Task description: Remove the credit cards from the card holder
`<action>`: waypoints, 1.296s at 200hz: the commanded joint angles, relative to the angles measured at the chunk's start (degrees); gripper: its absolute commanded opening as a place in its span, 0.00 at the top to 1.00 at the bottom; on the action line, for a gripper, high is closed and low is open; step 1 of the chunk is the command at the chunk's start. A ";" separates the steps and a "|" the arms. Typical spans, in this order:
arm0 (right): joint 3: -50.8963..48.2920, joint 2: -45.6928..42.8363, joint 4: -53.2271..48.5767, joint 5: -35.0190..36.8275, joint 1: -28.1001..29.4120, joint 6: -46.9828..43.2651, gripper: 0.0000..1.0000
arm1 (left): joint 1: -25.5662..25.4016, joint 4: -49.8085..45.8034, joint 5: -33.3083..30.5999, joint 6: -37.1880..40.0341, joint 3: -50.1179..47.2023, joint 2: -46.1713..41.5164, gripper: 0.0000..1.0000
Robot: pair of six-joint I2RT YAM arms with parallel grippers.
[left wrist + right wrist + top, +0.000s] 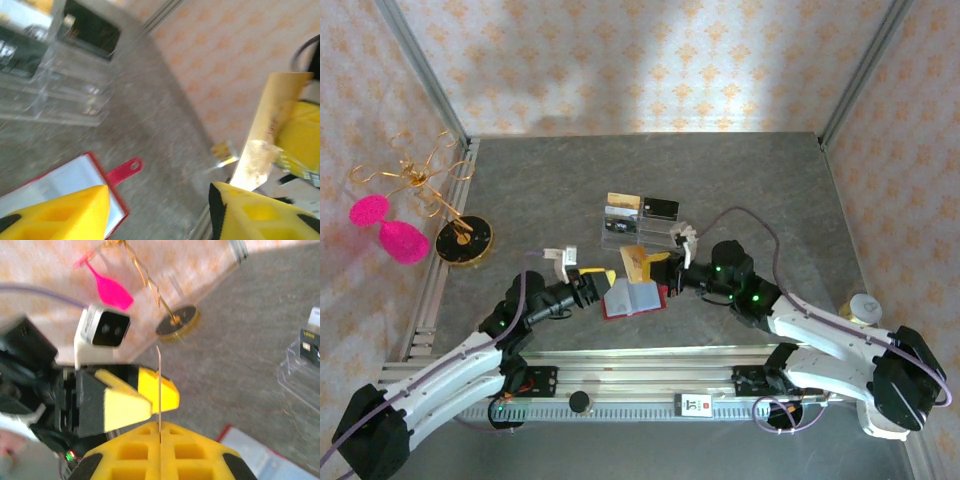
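From above, the card holder (635,298) lies open on the grey bench (570,180), red cover down and its pale sleeves facing up, between the two arms. The right tool (665,268) is just behind its far right corner, pinching a tan credit card (637,264) that stands lifted above the holder. The left tool (595,283) sits just beside the holder's left edge. A clear acrylic stand (630,228) with cards on it is a little farther back, and a gold wire stand (463,240) with pink pieces is at the left wall.

In the left wrist view, the left tool (159,192) is spread wide with nothing between its yellow fingers (65,212). The card holder (55,185) lies under the left finger, its red tab (125,170) sticking out onto the bench. The credit card (272,115) hangs tilted at the right, clear of the holder.

In the right wrist view, the right tool (160,432) is clamped on the credit card (159,385), seen edge-on as a thin upright line. The left tool (142,400) is close behind it. A corner of the card holder (265,462) shows at the lower right.
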 commanded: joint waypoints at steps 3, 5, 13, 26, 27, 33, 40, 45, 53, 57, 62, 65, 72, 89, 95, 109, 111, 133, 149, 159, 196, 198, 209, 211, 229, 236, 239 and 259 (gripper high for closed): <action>-2.41 -0.47 15.96 3.32 -0.31 9.75 1.00 | 0.62 18.33 0.86 -4.83 -3.73 -3.02 0.42; -2.54 -0.37 16.63 3.63 -0.31 10.32 1.00 | 0.62 19.21 0.70 -4.96 -3.96 -3.19 0.41; -3.06 -0.15 18.99 4.88 -0.31 12.29 1.00 | 0.64 22.54 0.32 -5.54 -4.91 -3.74 0.41; -3.35 0.59 21.72 5.18 -0.31 14.58 1.00 | 0.62 27.52 0.01 -6.31 -5.97 -4.12 0.38; -3.36 0.69 21.98 5.06 -0.31 14.75 1.00 | 0.62 27.73 0.05 -6.36 -5.95 -4.14 0.38; -3.16 1.24 23.04 4.38 -0.31 15.42 1.00 | 0.63 28.63 -0.09 -6.32 -5.89 -4.08 0.37; -2.86 1.90 24.05 3.87 -0.23 16.25 1.00 | 0.62 29.47 0.05 -6.17 -5.63 -3.86 0.36; -2.68 2.24 24.76 3.64 -0.16 16.76 1.00 | 0.62 30.39 0.21 -6.15 -5.51 -3.67 0.35; -2.43 2.70 25.42 3.70 -0.05 17.34 1.00 | 0.68 31.79 0.43 -6.15 -5.28 -3.27 0.33; -2.22 3.01 25.73 3.79 0.03 17.53 1.00 | 0.63 32.30 0.52 -6.15 -5.13 -3.00 0.32; -1.93 3.31 25.89 3.90 0.12 17.70 1.00 | 0.64 33.03 0.74 -6.22 -4.98 -2.58 0.31; -1.74 3.49 25.97 3.99 0.25 17.81 1.00 | 0.64 33.71 0.91 -6.23 -4.89 -2.33 0.31; -1.49 4.01 26.76 3.90 0.38 18.18 1.00 | 0.66 35.08 1.26 -6.45 -4.72 -1.50 0.30; -0.69 5.15 28.25 3.64 1.06 18.84 1.00 | 0.69 36.53 2.11 -6.63 -3.84 0.78 0.30; -0.43 5.50 28.89 3.55 1.38 18.97 1.00 | 0.67 37.31 2.54 -6.87 -3.61 1.61 0.30; 0.61 6.40 29.09 3.62 2.34 18.86 1.00 | 0.76 39.96 3.79 -7.82 -3.24 3.46 0.33; 0.75 6.59 29.10 3.62 2.44 18.75 1.00 | 0.72 40.39 3.96 -7.95 -3.22 3.68 0.33; 1.75 7.72 29.41 3.84 3.47 18.59 1.00 | 0.71 42.61 4.63 -8.81 -2.86 5.40 0.36; 2.45 8.46 29.28 3.97 4.16 18.23 1.00 | 0.73 44.11 4.98 -9.37 -2.86 6.07 0.39; 2.72 8.92 29.11 4.07 4.43 18.07 1.00 | 0.76 45.06 5.46 -9.81 -2.67 6.34 0.43; 3.55 10.77 28.83 4.52 5.12 17.90 1.00 | 0.62 47.23 6.74 -10.85 -2.24 7.58 0.60; 3.57 10.94 28.84 4.57 5.20 17.96 1.00 | 0.62 47.49 6.85 -10.92 -2.24 7.74 0.60; 3.75 11.40 29.01 4.62 5.31 18.01 1.00 | 0.63 48.77 7.45 -11.47 -2.07 8.72 0.64; 3.79 11.49 29.10 4.64 5.31 17.99 1.00 | 0.76 48.88 7.53 -11.50 -1.98 8.92 0.65; 4.44 12.26 28.93 4.33 5.47 18.17 1.00 | 0.63 49.90 7.95 -12.06 -1.81 10.23 0.70; 4.64 12.57 28.70 4.12 5.53 18.20 1.00 | 0.62 50.31 7.91 -12.13 -1.81 10.47 0.74; 4.71 12.65 28.48 4.20 5.57 18.17 1.00 | 0.68 50.51 7.99 -12.16 -1.73 10.53 0.77; 4.74 12.37 26.21 5.17 5.56 17.67 1.00 | 0.67 48.17 8.09 -11.32 -0.77 10.06 0.88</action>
